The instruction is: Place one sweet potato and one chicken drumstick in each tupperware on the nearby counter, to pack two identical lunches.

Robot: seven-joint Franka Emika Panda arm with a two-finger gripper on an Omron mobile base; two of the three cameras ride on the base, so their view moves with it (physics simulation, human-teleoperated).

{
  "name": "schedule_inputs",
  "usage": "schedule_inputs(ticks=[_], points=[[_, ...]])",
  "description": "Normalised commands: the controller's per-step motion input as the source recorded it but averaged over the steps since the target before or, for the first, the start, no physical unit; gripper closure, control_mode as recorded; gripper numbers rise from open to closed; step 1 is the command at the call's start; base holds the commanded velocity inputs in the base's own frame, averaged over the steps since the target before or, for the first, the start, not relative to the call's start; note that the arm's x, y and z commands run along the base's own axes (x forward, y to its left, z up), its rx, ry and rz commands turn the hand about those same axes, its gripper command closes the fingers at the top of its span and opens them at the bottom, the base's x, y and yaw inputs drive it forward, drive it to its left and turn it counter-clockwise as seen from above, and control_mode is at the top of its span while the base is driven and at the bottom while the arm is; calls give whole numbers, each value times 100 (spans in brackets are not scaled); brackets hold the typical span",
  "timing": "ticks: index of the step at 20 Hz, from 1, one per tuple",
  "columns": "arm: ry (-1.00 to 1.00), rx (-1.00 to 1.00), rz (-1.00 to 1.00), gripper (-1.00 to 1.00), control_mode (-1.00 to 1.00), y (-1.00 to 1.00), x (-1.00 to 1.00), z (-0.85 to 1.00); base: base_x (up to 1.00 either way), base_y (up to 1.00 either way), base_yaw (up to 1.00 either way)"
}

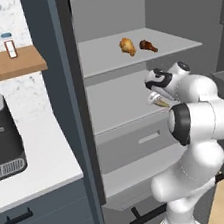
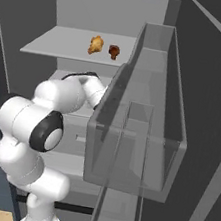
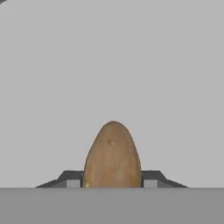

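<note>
Where end effector (image 3: 112, 183) pinches: sweet potato (image 3: 112, 155).

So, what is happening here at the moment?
The white robot arm reaches into an open fridge, onto the middle shelf. Its fingers are closed on a sweet potato, which the hand view shows held between them. On the shelf above, two chicken drumsticks, one golden-brown and one darker, lie apart from each other, not picked yet. To the left is the white counter.
</note>
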Motion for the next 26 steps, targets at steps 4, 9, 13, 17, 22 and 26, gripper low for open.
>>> schedule_inputs(ticks=[4, 9, 13, 17, 22, 26], points=[[-2, 1, -1, 100, -100, -19, -72, 64, 0, 0, 0], [8, -7, -1, 100, -100, -1, -68, 100, 0, 0, 0], [31, -24, -6, 100, -100, 19, -69, 90, 0, 0, 0], [32, -18, -6, 100, -100, 10, -74, 29, 0, 0, 0], [2, 0, -5, 100, -100, 0, -100, -1, 0, 0, 0], [-4, 1, -4, 100, -100, 0, -98, -5, 0, 0, 0]])
